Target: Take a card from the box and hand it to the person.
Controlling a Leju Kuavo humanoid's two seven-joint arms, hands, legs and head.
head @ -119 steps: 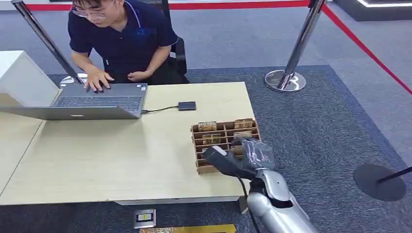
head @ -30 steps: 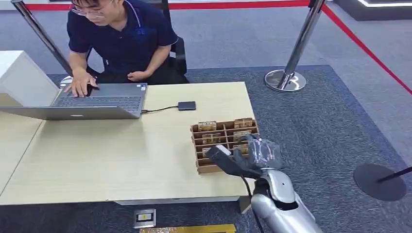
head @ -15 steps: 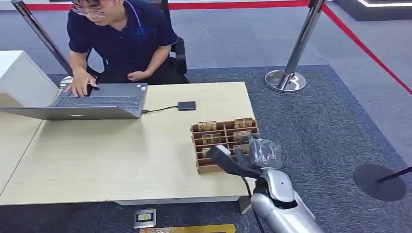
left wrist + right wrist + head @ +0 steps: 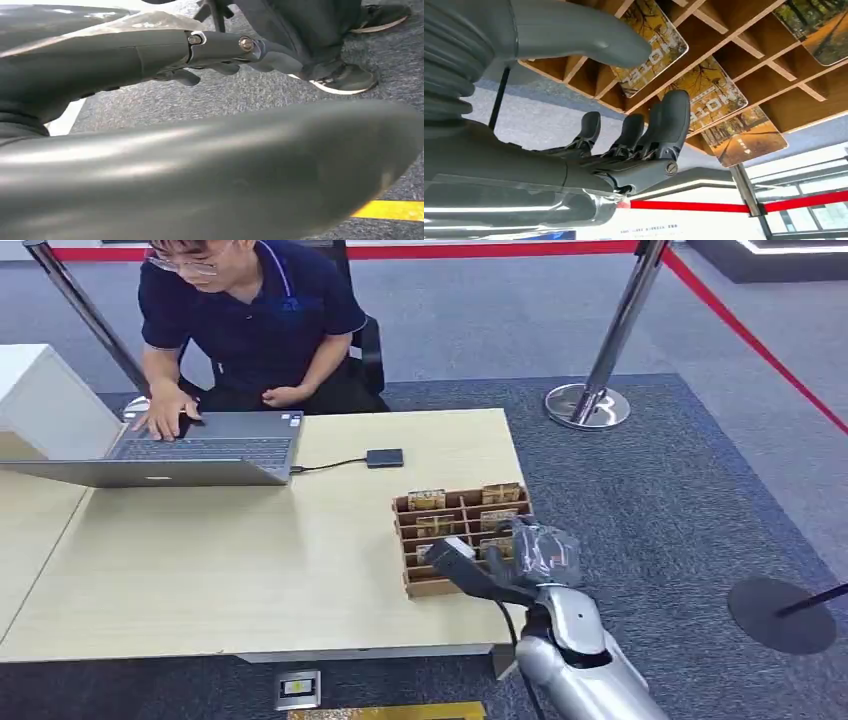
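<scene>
Card [image 4: 651, 50] in the box [image 4: 420, 585] sits between right hand [image 4: 525, 555] thumb and fingers, grip unclear.

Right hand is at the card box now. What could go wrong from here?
The right hand has its thumb and fingers either side of one card, not closed, beside neighbouring cards: it may miss or drag two. The wooden box sits near the table corner and could shift. The person is typing on the laptop.

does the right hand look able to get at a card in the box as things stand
Probably yes. The right hand hovers right at the box, fingers apart beside a card standing out of its slot, and nothing lies between them.
</scene>
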